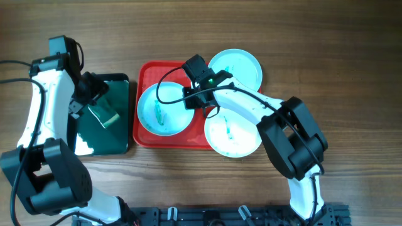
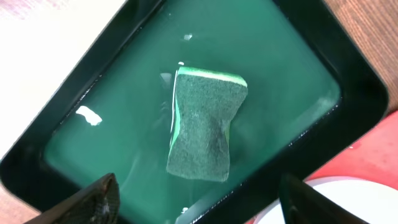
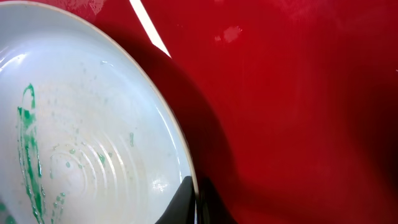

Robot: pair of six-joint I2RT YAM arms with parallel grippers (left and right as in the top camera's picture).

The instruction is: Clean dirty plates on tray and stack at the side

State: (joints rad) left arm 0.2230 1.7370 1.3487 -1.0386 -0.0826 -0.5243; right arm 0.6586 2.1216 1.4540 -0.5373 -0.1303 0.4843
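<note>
The red tray (image 1: pixel 146 72) holds three pale plates. The left plate (image 1: pixel 164 119) has a teal smear, and so does the front right plate (image 1: pixel 233 135). The back right plate (image 1: pixel 239 66) looks nearly clean. My right gripper (image 1: pixel 190 99) is shut on the left plate's right rim. In the right wrist view its fingers (image 3: pixel 194 200) pinch the rim of the plate (image 3: pixel 81 143) over the red tray (image 3: pixel 298 93). My left gripper (image 1: pixel 93 95) is open (image 2: pixel 199 211) above a green sponge (image 2: pixel 204 124).
The sponge (image 1: pixel 103 115) lies in water in a dark green tray with a black rim (image 1: pixel 127 113), left of the red tray. The left wrist view shows that rim (image 2: pixel 348 68) and a plate edge (image 2: pixel 351 199). Bare wooden table surrounds both trays.
</note>
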